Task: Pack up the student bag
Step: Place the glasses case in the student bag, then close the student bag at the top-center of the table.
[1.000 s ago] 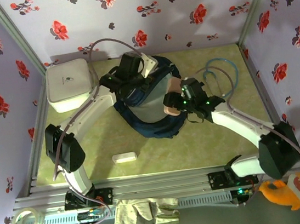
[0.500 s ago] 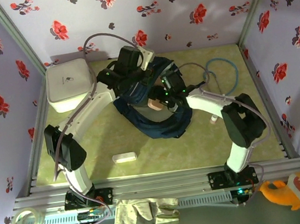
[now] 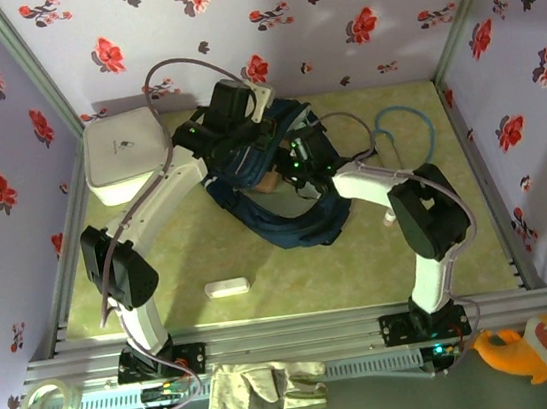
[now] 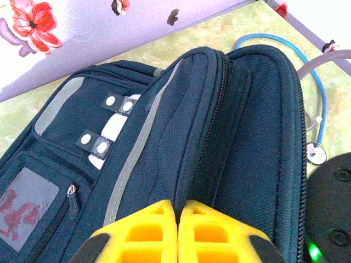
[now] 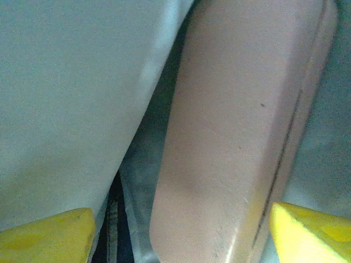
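Observation:
The student bag (image 3: 295,212), dark navy with grey trim, lies mid-table with its main compartment pulled open. My left gripper (image 3: 247,159) is shut on the rim of the student bag (image 4: 164,137); in the left wrist view its yellow fingers (image 4: 148,230) pinch the zipper edge at the left gripper (image 4: 177,204). My right gripper (image 3: 284,168) reaches into the opening. In the right wrist view a flat pink-beige case (image 5: 241,126) lies against the grey lining between the spread jaws of the right gripper (image 5: 181,235). A gap shows beside the left fingertip (image 5: 49,235).
A white rounded box (image 3: 126,155) stands at the back left. A blue stethoscope (image 3: 406,124) loops at the back right. A small white bar (image 3: 227,288) lies near the front. A glove (image 3: 264,397), tape roll (image 3: 46,406) and plush toy (image 3: 529,344) lie off the table.
My right arm has swung left and pushed the pink case deeper into the bag, and its jaws have widened. The left gripper keeps hold of the rim, shifted slightly back.

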Robot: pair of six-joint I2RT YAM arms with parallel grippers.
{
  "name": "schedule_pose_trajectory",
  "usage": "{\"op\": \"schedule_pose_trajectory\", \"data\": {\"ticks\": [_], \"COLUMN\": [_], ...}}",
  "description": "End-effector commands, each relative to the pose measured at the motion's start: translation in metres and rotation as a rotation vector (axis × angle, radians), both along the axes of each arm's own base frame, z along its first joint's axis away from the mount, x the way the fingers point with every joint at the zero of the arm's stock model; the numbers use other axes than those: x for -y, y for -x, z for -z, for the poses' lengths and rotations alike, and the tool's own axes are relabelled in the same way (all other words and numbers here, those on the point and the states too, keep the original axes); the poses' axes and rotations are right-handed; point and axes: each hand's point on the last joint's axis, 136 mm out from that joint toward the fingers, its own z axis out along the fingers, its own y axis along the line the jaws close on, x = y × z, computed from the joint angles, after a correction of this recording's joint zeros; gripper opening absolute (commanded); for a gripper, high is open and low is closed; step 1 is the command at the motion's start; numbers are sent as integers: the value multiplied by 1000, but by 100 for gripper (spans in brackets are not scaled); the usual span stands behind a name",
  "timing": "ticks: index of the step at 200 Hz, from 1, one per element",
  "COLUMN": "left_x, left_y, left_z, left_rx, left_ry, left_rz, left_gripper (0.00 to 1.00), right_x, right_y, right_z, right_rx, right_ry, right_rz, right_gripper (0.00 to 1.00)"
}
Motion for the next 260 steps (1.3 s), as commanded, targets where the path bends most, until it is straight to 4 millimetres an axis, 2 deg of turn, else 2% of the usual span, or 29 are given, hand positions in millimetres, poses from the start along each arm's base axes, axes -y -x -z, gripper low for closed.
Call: {"op": "schedule_pose_trajectory", "data": {"ticks": [1,14,38,71,148,171,195,222,260], "left_x": [7,8,10,11,8,6,4,0,0], "left_y": [-10,-9,-8,-8,-12,-17,-22,-26,-25], "left_z": [-69,-67,-64,-61,-58,-57,-52,-48,-40], "left_rx": [149,143,133,123,108,104,92,83,64], "left_ry": [147,150,149,150,166,177,182,179,181], "left_rz": [2,9,18,19,-4,-18,-34,-47,-35], "left_gripper": [0,0,0,0,0,0,0,0,0], "right_x": [10,13,5,-9,-33,-38,-41,-27,13], "right_y": [7,12,15,7,-50,-64,-67,-55,-19], "right_z": [-9,1,10,15,12,23,21,6,-20], "right_rx": [7,-24,-59,-77,-12,-36,-31,2,45], "right_ry": [-30,-30,-62,-100,-158,-179,-216,-233,-237], "right_rz": [29,42,20,3,91,133,142,153,181], "right_gripper": [78,73,60,48,30,28,28,34,45]}}
